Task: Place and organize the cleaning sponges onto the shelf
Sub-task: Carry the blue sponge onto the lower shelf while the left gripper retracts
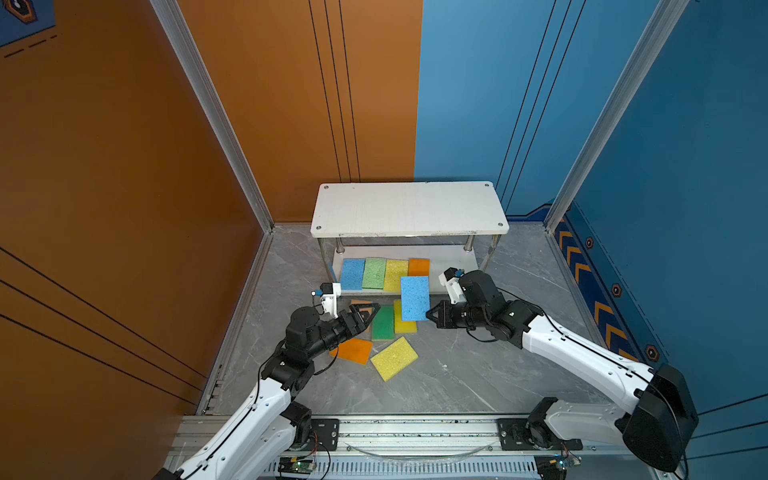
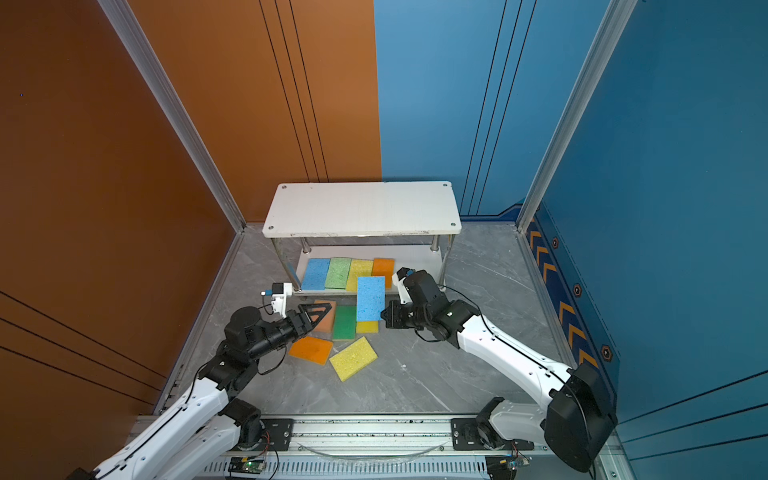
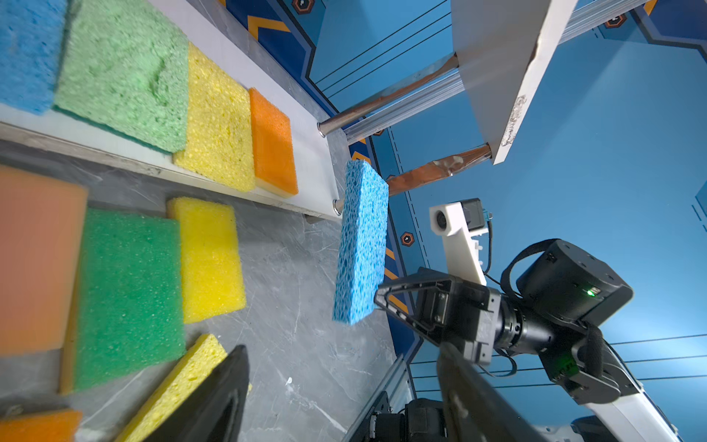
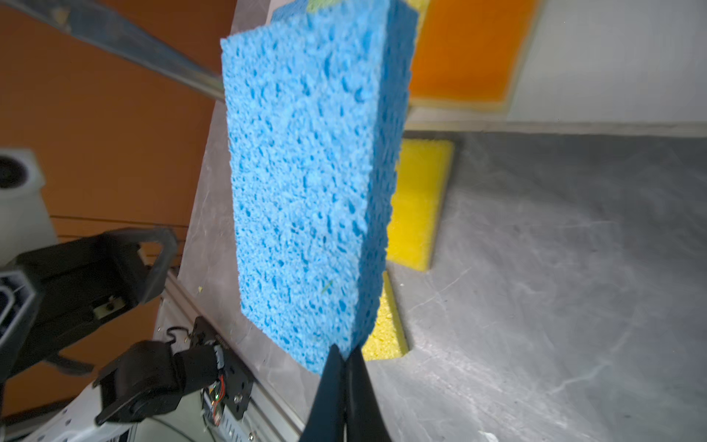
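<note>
My right gripper [image 1: 428, 313] [image 4: 344, 356] is shut on the corner of a blue sponge [image 1: 414, 297] [image 4: 310, 183], which hangs in the air before the shelf [image 1: 409, 208]. Its lower board [image 1: 453, 266] carries a blue [image 1: 352, 274], a light green [image 1: 374, 272], a yellow [image 1: 395, 274] and an orange sponge [image 1: 419, 267] in a row. My left gripper [image 1: 365, 309] [image 3: 344, 402] is open and empty over a peach sponge [image 3: 34, 260]. A dark green [image 1: 383, 324], a yellow [image 1: 405, 326], an orange [image 1: 353, 350] and another yellow sponge [image 1: 394, 358] lie on the floor.
The shelf's top board is bare. The grey marble floor [image 1: 478, 365] runs between an orange wall on the left and a blue wall on the right. A metal rail [image 1: 415, 428] with both arm bases lies along the front edge.
</note>
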Robot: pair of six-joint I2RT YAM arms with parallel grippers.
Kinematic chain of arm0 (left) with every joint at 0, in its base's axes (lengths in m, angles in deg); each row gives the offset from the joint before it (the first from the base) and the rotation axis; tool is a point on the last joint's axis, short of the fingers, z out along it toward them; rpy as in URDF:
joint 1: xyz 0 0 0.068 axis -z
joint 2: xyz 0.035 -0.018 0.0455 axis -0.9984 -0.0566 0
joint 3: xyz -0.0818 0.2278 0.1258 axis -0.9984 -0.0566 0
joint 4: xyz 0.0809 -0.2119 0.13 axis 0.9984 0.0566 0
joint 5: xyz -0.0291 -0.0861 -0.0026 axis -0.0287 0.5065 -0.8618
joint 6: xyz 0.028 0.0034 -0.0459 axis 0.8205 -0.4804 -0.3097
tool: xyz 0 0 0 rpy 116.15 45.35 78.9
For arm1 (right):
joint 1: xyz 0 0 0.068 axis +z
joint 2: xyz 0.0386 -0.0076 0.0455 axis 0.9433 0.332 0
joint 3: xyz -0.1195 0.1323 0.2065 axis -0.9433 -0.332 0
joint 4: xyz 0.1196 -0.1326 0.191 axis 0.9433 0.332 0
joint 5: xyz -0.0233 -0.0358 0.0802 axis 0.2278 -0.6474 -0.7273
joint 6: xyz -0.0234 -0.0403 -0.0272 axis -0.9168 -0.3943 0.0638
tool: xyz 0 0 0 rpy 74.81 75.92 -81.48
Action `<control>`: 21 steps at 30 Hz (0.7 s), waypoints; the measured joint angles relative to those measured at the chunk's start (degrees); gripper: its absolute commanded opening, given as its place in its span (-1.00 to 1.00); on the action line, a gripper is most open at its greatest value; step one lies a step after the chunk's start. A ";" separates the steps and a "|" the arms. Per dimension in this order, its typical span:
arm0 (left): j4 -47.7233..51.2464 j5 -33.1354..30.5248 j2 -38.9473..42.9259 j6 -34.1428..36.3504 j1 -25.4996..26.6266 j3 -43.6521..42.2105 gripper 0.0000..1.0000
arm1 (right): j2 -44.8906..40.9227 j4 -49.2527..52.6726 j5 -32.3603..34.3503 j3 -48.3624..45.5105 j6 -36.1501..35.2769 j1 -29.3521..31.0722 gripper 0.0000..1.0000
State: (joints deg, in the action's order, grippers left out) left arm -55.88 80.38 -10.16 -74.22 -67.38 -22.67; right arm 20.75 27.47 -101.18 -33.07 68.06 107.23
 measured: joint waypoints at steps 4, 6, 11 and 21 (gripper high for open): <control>4.28 1.75 3.30 0.90 -3.10 0.15 0.58 | 2.21 1.57 5.42 3.37 -1.09 -3.15 -1.00; 6.56 2.56 4.83 1.09 -4.52 0.15 0.59 | 4.59 2.12 8.31 5.88 -2.40 -3.93 -1.00; 11.17 4.26 8.11 1.66 -7.91 0.15 0.59 | 10.71 3.80 13.86 10.56 -5.81 -5.51 -1.00; 15.45 7.65 9.68 2.40 -12.37 0.13 0.60 | 17.00 5.53 17.92 14.01 -9.40 -8.92 -1.00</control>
State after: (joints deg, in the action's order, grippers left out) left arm -40.42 88.03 -0.48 -71.81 -79.75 -22.54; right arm 37.76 33.00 -83.26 -19.06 58.66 98.32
